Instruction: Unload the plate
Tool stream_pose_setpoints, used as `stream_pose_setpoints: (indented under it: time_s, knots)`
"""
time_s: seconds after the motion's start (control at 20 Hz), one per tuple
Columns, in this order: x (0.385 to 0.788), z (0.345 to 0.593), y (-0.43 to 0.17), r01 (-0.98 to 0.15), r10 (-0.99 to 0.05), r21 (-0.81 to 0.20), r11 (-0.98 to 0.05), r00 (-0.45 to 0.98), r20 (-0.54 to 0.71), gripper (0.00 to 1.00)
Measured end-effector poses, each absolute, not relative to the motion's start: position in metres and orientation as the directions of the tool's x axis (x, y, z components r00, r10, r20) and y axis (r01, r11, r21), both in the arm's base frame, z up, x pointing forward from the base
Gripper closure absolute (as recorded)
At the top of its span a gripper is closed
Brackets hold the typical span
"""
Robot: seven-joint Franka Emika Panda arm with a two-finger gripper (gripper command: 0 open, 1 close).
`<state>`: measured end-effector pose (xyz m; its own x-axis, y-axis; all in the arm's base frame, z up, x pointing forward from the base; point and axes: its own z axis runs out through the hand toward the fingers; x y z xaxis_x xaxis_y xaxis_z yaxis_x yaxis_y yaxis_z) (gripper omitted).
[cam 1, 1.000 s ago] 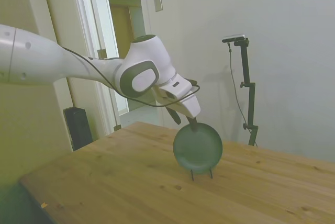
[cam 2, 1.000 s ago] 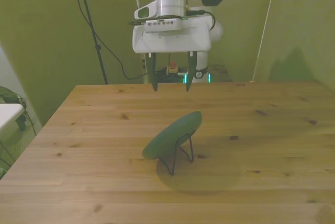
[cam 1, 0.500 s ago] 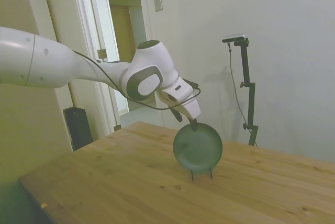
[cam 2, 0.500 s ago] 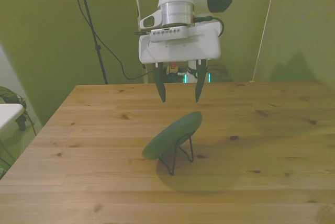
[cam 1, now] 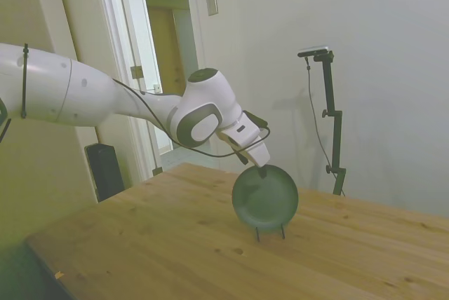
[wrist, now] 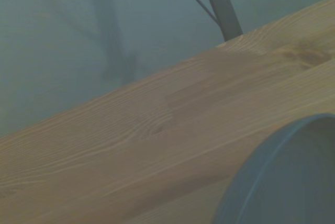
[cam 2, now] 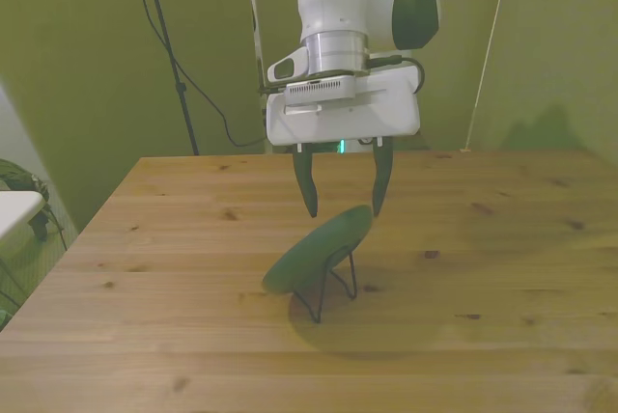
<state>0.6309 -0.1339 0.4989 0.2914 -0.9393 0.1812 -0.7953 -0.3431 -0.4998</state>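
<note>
The round dark grey-green plate (cam 1: 265, 199) (cam 2: 319, 247) leans tilted in a thin black wire stand (cam 2: 328, 289) near the middle of the wooden table. My gripper (cam 2: 345, 211) is open just above the plate's upper rim, one finger on each side of that top edge. In the side view the gripper (cam 1: 260, 167) touches or nearly touches the plate's top rim; I cannot tell which. Part of the plate (wrist: 285, 179) also shows close up in the wrist view, over the table boards.
The wooden table (cam 2: 174, 268) spreads wide around the stand. Behind it in the side view are a doorway (cam 1: 165, 48) and a dark box (cam 1: 105, 170) on the floor. A cable (cam 2: 198, 95) hangs at the front view's back left.
The gripper has come down and toward the plate, from a little above and behind it to straddling its top rim. The fingers stayed open. The plate has not moved.
</note>
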Motion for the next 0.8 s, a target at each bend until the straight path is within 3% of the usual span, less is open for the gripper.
stream_pose_setpoints:
  time_s: [0.15,0.2,0.8]
  knots:
    - [0.636,0.496,-0.132,-0.795,-0.938,-0.498,-0.346,0.295,0.180,0.00]
    - [0.638,0.494,-0.131,-0.796,-0.938,-0.496,-0.347,0.297,0.180,1.00]
    - [0.644,0.488,-0.127,-0.796,-0.937,-0.495,-0.348,0.302,0.173,1.00]
